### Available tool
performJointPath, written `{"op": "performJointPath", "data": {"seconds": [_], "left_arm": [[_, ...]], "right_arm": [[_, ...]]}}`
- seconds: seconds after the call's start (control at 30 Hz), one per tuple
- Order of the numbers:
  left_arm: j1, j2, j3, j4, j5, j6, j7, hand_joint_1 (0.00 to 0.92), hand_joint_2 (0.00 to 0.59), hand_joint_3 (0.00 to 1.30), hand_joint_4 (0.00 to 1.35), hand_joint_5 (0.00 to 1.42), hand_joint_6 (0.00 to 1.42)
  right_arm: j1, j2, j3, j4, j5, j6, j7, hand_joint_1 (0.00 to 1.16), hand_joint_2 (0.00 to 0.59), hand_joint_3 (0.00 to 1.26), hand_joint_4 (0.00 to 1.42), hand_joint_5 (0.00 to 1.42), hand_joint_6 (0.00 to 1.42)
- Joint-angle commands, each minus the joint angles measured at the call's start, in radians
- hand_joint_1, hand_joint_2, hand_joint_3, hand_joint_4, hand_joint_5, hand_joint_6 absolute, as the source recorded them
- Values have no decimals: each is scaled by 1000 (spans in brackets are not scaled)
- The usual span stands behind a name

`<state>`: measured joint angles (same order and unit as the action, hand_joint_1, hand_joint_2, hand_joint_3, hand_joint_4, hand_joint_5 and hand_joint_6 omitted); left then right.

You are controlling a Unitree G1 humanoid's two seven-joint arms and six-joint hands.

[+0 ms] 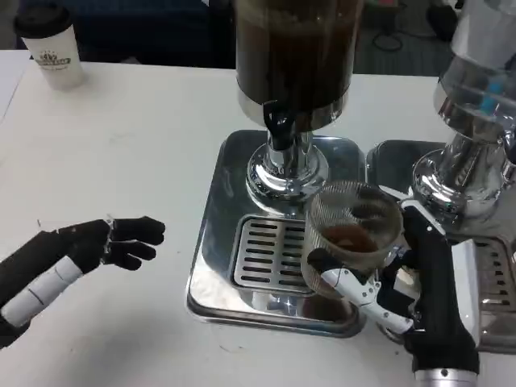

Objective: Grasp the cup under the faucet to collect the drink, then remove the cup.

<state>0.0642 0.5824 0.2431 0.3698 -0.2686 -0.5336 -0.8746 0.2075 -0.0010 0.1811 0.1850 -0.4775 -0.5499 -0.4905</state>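
Two robot hands show, one at each lower corner of the frame. At the upper left a paper cup (50, 44) with a dark lid stands on the table (121, 145), well apart from the work. Lower left, the left robot hand (121, 242) hovers over the table with its dark fingers loosely curled, holding nothing. In the middle stands the dispenser (294, 72), its black faucet (278, 125) above the slotted tray (266, 250). Right of the grate, at lower centre-right, the ribbed clear cup (351, 234) is upright with brown drink in its bottom; it sits right of and below the faucet, not under it. The right robot hand (403, 286) wraps the cup from the right, white fingers across its lower front. The right hand is plainly the nearer, so moving the cup falls to it, long axis kept vertical.
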Motion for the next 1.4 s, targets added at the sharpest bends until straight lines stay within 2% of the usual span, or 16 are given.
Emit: {"op": "performJointPath", "data": {"seconds": [0.03, 0.2, 0.3, 0.47, 0.77, 0.97, 1.4], "left_arm": [[-9, 6, -20, -13, 56, -66, 38, 0, 112, 307, 228, 248, 304], [-7, 22, -46, -29, 152, -166, 87, 0, 112, 296, 215, 219, 288], [-7, 27, -58, -34, 194, -204, 115, 0, 96, 246, 99, 104, 173], [-2, 42, -78, -39, 261, -260, 164, 0, 82, 183, 10, 17, 82], [19, 93, -97, -72, 425, -387, 280, 0, 57, 86, 0, 0, 0], [20, 121, -119, -86, 451, -420, 316, 0, 46, 53, 0, 0, 0], [52, 174, -163, -135, 419, -477, 318, 0, 44, 46, 0, 0, 0]], "right_arm": [[-2, -1, -13, -44, 12, 12, 14, 905, 169, 684, 747, 959, 1259], [5, -15, -24, -77, 21, 39, 55, 905, 169, 686, 757, 962, 1260], [13, -21, -32, -102, 24, 52, 72, 908, 170, 686, 757, 963, 1260], [25, -22, -42, -125, 23, 63, 83, 915, 172, 690, 758, 963, 1274], [48, -21, -55, -167, 29, 72, 98, 938, 165, 709, 768, 972, 1293], [70, -22, -63, -220, 37, 82, 118, 939, 165, 715, 775, 974, 1294], [130, -29, -77, -349, 58, 116, 183, 940, 165, 725, 795, 984, 1308]]}}
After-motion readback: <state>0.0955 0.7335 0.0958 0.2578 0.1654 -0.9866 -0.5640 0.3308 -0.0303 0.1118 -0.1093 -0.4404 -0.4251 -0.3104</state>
